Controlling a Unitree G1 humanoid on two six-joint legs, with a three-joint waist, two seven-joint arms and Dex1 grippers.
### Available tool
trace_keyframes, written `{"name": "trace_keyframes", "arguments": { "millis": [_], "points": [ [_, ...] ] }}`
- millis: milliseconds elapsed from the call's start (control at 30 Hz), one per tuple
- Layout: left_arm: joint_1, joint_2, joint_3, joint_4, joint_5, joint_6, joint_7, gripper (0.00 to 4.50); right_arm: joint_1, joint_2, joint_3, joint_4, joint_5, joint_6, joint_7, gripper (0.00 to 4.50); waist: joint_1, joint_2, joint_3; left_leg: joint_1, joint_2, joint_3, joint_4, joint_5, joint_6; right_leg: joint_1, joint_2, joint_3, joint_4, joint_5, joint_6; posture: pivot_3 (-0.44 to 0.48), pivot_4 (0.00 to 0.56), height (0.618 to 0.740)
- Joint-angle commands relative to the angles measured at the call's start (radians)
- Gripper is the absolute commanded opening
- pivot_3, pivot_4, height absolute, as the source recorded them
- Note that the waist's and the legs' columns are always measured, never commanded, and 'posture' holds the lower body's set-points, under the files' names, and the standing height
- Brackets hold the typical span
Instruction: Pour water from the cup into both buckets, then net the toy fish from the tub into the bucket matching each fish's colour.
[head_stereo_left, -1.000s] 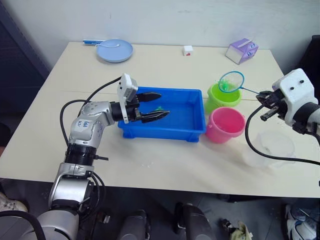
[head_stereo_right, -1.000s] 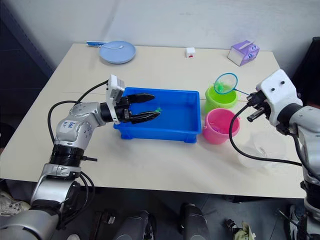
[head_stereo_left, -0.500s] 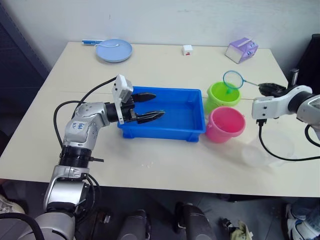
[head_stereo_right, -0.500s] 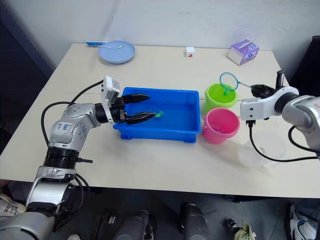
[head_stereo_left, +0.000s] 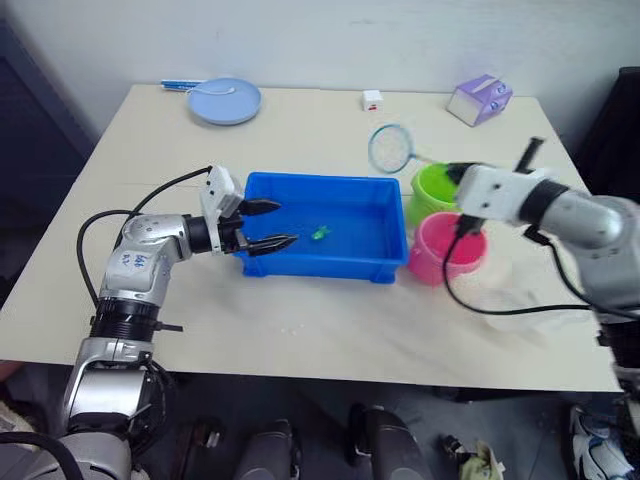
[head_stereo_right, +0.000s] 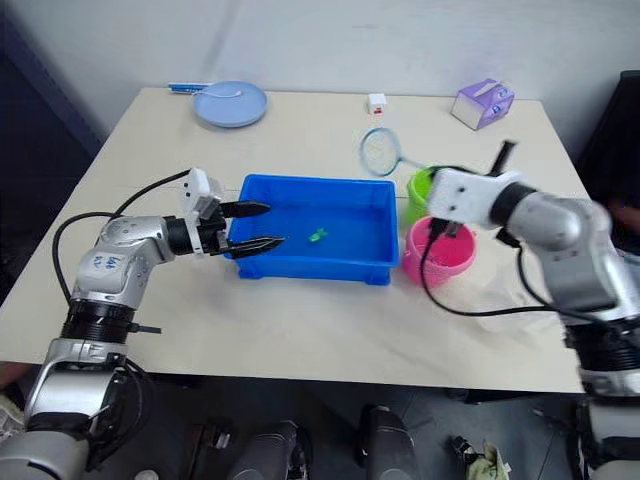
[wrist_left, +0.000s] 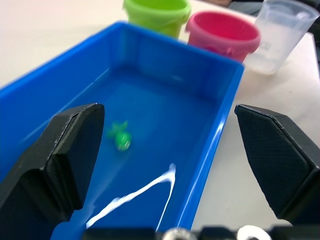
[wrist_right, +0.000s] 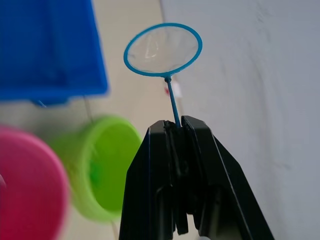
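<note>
The right gripper (wrist_right: 175, 131) has its two black fingers pressed tight on the thin stick of the net (wrist_right: 163, 50). The round blue hoop is up in the air, past the far right corner of the tub (head_stereo_left: 355, 262). Nothing can be seen in the mesh.

The left gripper (head_stereo_left: 272, 224) has its fingers spread wide and holds nothing. It sits at the left end of the tub, and its tips reach in over the rim.

The tub is the big blue box in the middle of the table (head_stereo_left: 300, 330). There is water in it. One little green toy fish (head_stereo_left: 319, 234) is in the water, near the middle of the tub.

The green bucket (wrist_left: 156, 15) and the pink bucket (wrist_left: 223, 34) stand side by side, just past the right end of the tub. The green one is farther back and the pink one is nearer the front. Something small and green lies inside the green bucket, but it is too blurry to tell what it is.

The clear cup (wrist_left: 276, 35) stands to the right of the pink bucket.

A pale blue plate (head_stereo_left: 224, 100) is far behind the tub, near the back left corner of the table. A small purple box (head_stereo_left: 480, 99) is far behind the buckets.
</note>
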Motion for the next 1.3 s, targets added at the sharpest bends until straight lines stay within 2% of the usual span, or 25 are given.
{"name": "trace_keyframes", "arguments": {
  "millis": [33,367,600,767,900,1100,1300],
  "points": [
    [0.019,0.037,0.027,-0.039,0.006,-0.011,-0.004,4.50,-0.014,0.066,0.026,-0.046,0.016,0.078,0.023,0.80,0.009,0.000,0.000,0.000,-0.001,-0.001,0.001,0.000,0.000,0.000,-0.001,0.000,0.000,0.000,0.000,0.000,0.150,0.739],
    [0.119,0.105,0.045,-0.158,0.010,0.023,0.011,4.50,-0.058,0.128,0.181,0.054,-0.102,0.041,0.091,0.80,0.010,-0.001,-0.001,-0.001,-0.002,-0.002,0.001,0.000,0.001,0.001,-0.001,-0.001,-0.002,0.000,0.001,0.000,0.150,0.739],
    [0.154,0.109,0.070,-0.219,0.000,0.058,0.037,4.50,-0.071,0.155,0.209,0.088,-0.128,0.001,0.123,0.80,-0.004,-0.001,-0.001,-0.001,-0.001,-0.002,0.001,0.000,0.001,0.001,-0.001,-0.002,-0.002,0.000,0.001,0.000,0.150,0.739],
    [0.171,0.112,0.082,-0.244,-0.003,0.071,0.051,4.50,-0.048,0.190,0.207,0.050,-0.070,0.051,0.208,0.80,-0.003,-0.001,-0.001,-0.001,-0.001,-0.002,0.001,0.000,0.001,0.001,-0.001,-0.002,-0.001,0.000,0.001,0.000,0.150,0.739],
    [0.177,0.111,0.085,-0.256,-0.004,0.077,0.058,4.50,-0.023,0.207,0.198,0.007,-0.018,0.116,0.263,0.80,-0.002,-0.001,-0.001,-0.001,-0.001,-0.003,0.001,0.000,0.001,0.001,-0.001,-0.002,-0.001,0.000,0.001,0.000,0.150,0.739],
    [0.171,0.111,0.090,-0.252,-0.003,0.077,0.060,4.50,0.007,0.257,0.119,-0.108,0.154,0.414,0.320,0.80,-0.002,-0.001,-0.001,-0.001,-0.001,-0.003,0.001,0.000,0.001,0.001,-0.001,-0.002,-0.001,0.000,0.001,0.000,0.150,0.739],
    [0.144,0.092,0.076,-0.228,-0.007,0.075,0.048,4.50,0.015,0.271,0.018,-0.206,0.283,0.667,0.277,0.80,-0.001,-0.001,-0.001,-0.001,-0.002,-0.003,0.001,0.000,0.001,0.001,-0.001,-0.002,-0.001,0.000,0.001,0.000,0.150,0.739]
  ]
}}
